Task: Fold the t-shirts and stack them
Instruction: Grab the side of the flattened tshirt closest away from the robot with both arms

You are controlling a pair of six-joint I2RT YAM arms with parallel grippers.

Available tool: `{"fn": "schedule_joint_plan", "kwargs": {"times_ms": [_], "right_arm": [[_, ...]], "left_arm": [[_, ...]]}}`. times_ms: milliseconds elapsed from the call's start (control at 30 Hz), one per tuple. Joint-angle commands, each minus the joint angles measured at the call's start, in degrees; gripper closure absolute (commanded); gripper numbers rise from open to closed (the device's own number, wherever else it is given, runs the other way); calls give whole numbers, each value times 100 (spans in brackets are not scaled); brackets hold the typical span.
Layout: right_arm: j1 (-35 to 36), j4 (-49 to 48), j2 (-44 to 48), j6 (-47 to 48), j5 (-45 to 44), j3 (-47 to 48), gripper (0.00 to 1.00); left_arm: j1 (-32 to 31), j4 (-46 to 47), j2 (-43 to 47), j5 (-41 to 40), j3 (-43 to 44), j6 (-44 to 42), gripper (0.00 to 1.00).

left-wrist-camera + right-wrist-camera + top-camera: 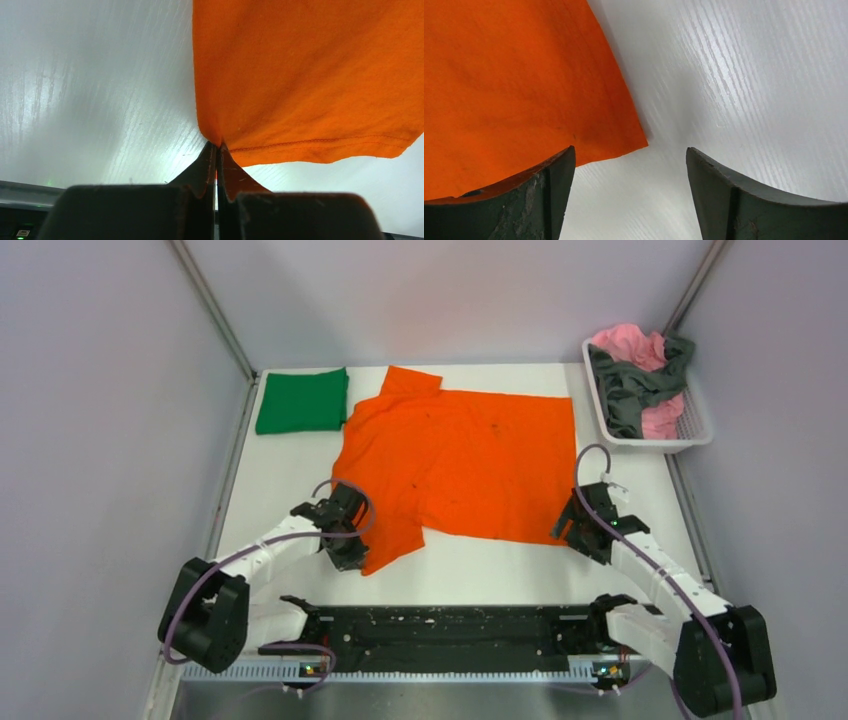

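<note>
The left pincer (216,146) is pinching one near corner of the orange t-shirt (460,465), by a stitched hem, with its jaws pressed together. The right pincer (630,152) is standing wide and holding nothing; the shirt's other near corner is lying just ahead of the gap between its fingers. The orange t-shirt is lying spread flat on the middle of the table (480,575), slightly wrinkled. A folded green t-shirt (302,400) is lying at the far left. The pink t-shirt (625,345) and the dark grey t-shirt (630,390) are lying crumpled in the white basket (690,440).
</note>
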State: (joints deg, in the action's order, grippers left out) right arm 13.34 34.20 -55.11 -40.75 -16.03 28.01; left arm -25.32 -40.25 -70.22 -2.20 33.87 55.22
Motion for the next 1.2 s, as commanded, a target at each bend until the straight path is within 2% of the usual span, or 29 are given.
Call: {"fn": "schedule_joint_plan", "kwargs": {"times_ms": [0, 100, 133, 200, 367, 500, 567, 667, 800, 967, 1167], "right_arm": [[-16, -610, -375, -164, 160, -120, 26], [-17, -798, -527, -71, 130, -217, 52], [-17, -870, -552, -77, 107, -270, 58], [-18, -933, -599, -80, 132, -342, 65], [-20, -965, -704, -58, 66, -412, 72], [-16, -547, -570, -86, 128, -343, 100], [-17, -15, -264, -246, 243, -251, 100], [4, 486, 256, -565, 907, -108, 100], [6, 1539, 463, -939, 1259, 381, 100], [10, 1873, 784, -1010, 1208, 590, 100], [10, 1157, 197, -368, 1166, 908, 100]], "left_arm": [[-43, -267, 241, -24, -81, 81, 100], [-50, -378, 331, -28, -77, 109, 100], [-47, -381, 367, -8, -91, 116, 100], [-50, -398, 423, 52, -115, 135, 100], [-58, -498, 651, 177, -255, 244, 100], [-65, -808, 911, 191, -284, 325, 100], [-92, -1187, 1142, 395, -236, 393, 100], [-128, -1697, 1793, 642, -258, 577, 100], [-147, -2005, 2528, 1145, -458, 856, 100], [-148, -2129, 2746, 1462, -452, 926, 100], [-139, -390, 1799, 1814, 351, 188, 100]]}}
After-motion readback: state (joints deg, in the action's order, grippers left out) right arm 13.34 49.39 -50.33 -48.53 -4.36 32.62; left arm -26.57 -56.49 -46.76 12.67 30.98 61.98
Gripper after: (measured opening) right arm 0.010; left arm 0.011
